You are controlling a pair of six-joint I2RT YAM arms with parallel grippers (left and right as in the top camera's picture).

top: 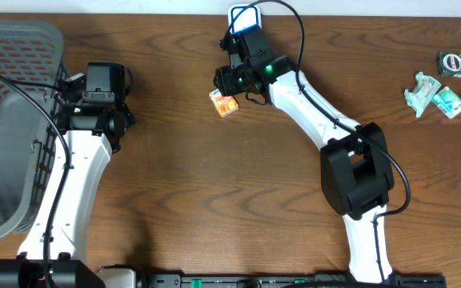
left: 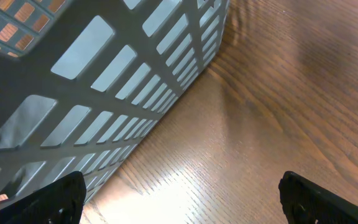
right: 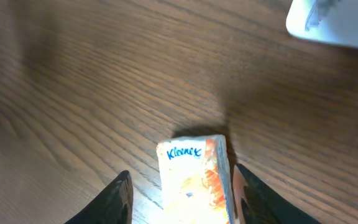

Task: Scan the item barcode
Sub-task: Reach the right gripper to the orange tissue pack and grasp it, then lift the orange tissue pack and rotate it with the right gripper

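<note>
The item is a small white and orange Kleenex tissue pack (top: 224, 104) lying on the wooden table, left of centre at the back. My right gripper (right: 182, 175) hovers above the tissue pack (right: 194, 180). The right finger is still above it, while a gap shows between the left finger and the pack, so the jaws stand open. A white and blue scanner (top: 244, 16) sits at the table's far edge just beyond, and a corner of the scanner (right: 334, 22) shows in the right wrist view. My left gripper (left: 180, 186) hangs wide open and empty over bare wood beside the basket.
A grey slotted basket (top: 10, 104) fills the left side, its wall (left: 104, 93) close to my left gripper. Several small packaged items (top: 434, 94) and a dark box with a round label lie at the far right.
</note>
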